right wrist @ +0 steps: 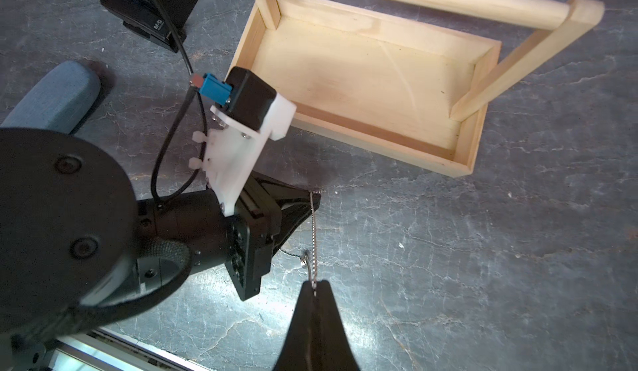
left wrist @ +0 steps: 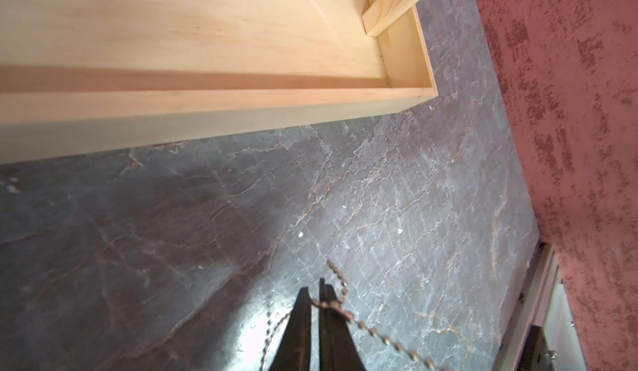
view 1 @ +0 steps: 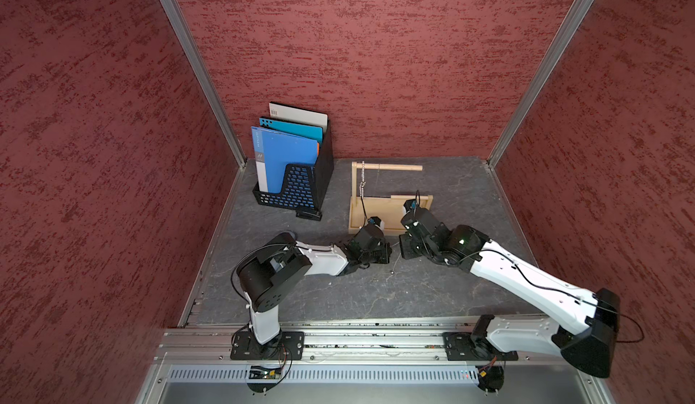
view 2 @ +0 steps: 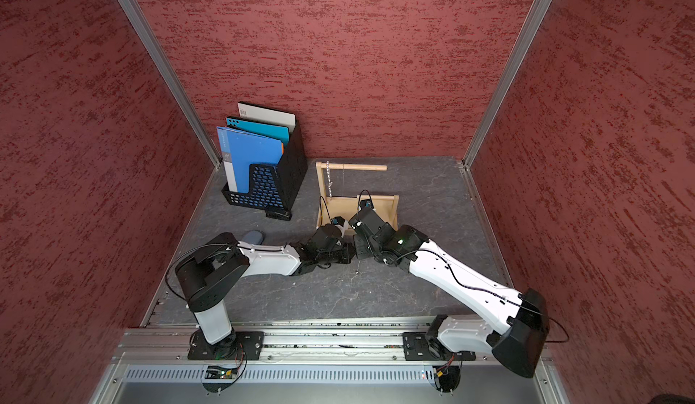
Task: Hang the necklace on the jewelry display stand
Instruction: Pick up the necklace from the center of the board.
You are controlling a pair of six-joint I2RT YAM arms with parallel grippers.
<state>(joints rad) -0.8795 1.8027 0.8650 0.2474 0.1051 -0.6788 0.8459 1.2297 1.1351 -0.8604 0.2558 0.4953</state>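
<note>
Pinching the necklace (right wrist: 313,234) at two spots: the left end effector (left wrist: 313,291) is closing narrow on the thin chain, and the right end effector (right wrist: 315,288) is clamped narrow on it too. A short run of chain is taut between the tips, with slack strands and a small ring clasp (right wrist: 303,258) dangling. The chain is off the table (right wrist: 448,248), just in front of the jewelry display stand (right wrist: 376,141), outside the tray and not on any bar yet.

Judgement: the left grip is just closing, and the right re-gripping the chain comes next, before spreading and lifting. To do it well:
- Hold the left pinch firm while the right lets go and re-grips, then hold both.
- Draw the tips apart slowly so the chain spans wide without slipping out.
- Raise it above the long dowel arm (view 1: 391,167) and come in from the free end.
- Lower, then release one side at a time.
- Stay clear of the bead chain (view 1: 363,180) already hanging by the tall post.

Left arm: elbow folded, forearm low, running across toward centre. Right arm: stretched long from its base, leaning inward, wrist pitched down near the tray's front edge. The black file rack (view 1: 297,191) is well apart and no concern.
</note>
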